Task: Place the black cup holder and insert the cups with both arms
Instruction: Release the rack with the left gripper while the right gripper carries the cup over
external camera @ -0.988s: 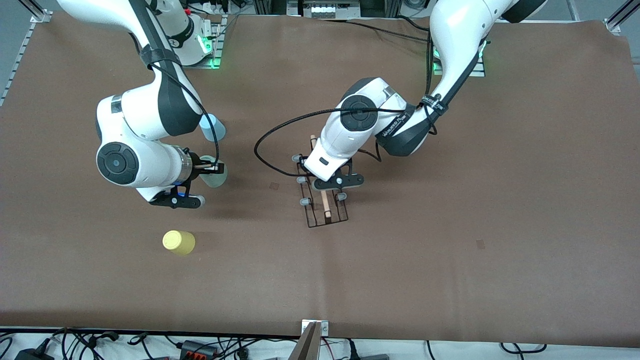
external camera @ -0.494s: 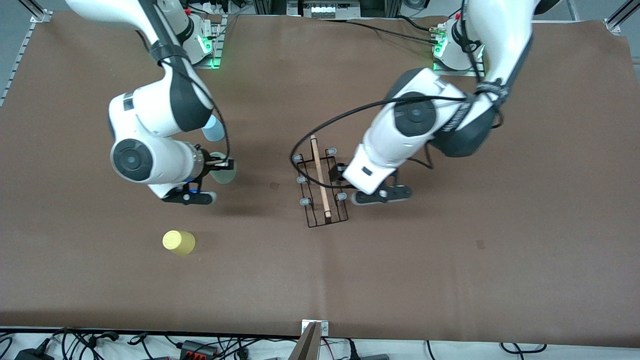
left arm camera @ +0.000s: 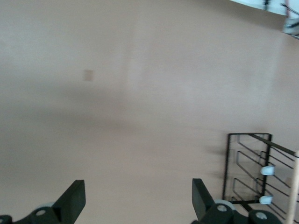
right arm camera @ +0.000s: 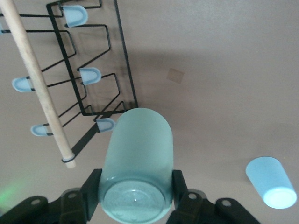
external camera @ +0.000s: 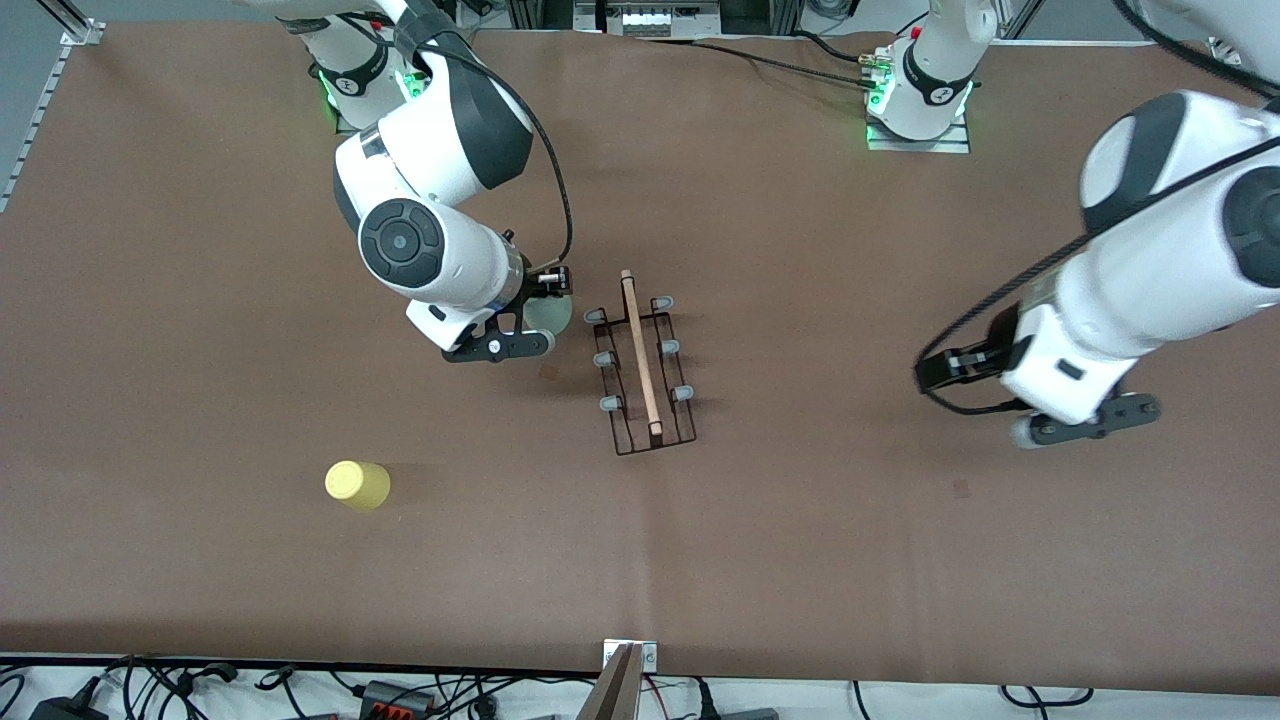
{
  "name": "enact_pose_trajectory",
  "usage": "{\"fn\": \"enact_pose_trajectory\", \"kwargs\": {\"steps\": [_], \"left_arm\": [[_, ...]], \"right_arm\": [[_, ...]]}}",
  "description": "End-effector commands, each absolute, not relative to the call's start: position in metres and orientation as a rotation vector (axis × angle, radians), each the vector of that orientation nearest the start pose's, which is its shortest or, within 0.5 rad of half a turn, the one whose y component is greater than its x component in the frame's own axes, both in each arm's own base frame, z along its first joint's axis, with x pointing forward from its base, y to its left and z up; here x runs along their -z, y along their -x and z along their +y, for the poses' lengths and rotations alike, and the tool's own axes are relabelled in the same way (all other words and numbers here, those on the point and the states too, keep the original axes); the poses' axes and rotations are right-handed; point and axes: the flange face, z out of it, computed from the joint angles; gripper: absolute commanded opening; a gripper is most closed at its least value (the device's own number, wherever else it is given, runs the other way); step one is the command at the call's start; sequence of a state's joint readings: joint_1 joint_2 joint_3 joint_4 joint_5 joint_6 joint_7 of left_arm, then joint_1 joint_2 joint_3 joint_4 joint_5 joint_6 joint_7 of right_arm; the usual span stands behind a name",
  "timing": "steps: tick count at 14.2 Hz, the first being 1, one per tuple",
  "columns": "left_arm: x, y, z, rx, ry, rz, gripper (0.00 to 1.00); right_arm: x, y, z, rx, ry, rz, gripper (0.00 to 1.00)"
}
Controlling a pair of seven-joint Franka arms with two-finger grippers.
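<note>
Left gripper [left arm camera: 135, 205] withdrawn, agape; right gripper [right arm camera: 135, 196] cup-laden [right arm camera: 137, 163]

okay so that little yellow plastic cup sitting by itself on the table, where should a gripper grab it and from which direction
Grip the small yellow plastic cup across its round side wall, coming down from above with a finger on each side. It stands alone on the brown table showing a closed flat end upward, apparently upside down, so no rim is offered; the bare space around it leaves room for the fingers.
</note>
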State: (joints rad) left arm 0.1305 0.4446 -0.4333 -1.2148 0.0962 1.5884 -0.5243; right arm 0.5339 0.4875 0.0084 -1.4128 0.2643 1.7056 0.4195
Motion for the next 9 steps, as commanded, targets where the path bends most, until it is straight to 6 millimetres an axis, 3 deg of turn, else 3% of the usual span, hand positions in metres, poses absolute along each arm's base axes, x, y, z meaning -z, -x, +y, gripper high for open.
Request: {"fn": "enact_pose_trajectory", "kwargs": {"steps": [1,3,5,7,9], "left_arm": [[-0.550,-0.648,-0.111,-0.153,3.132,-0.375,1.00],[-0.561,-0.644,-0.082,-0.154,3.124,-0.377,1.00],[-0.575,-0.639,-0.047,-0.149,3.090,-0.262,1.00],[-0.617,-0.617,-0.033,-0.074,3.071,-0.177,1.00],[-0.629,-0.595,-0.021,-0.060,3.034,-0.166,1.00]], "right_arm": [[-0.395,-0.563,0.397,-0.433,2.951,-0.109,0.23],[-0.381,-0.561,0.411,-0.408,2.954,-0.060,0.23],[-0.372,-0.559,0.423,-0.385,2.952,-0.067,0.23],[-0.365,-0.560,0.425,-0.384,2.945,-0.039,0.23],[-0.356,-0.558,0.432,-0.384,2.945,-0.047,0.23]]}}
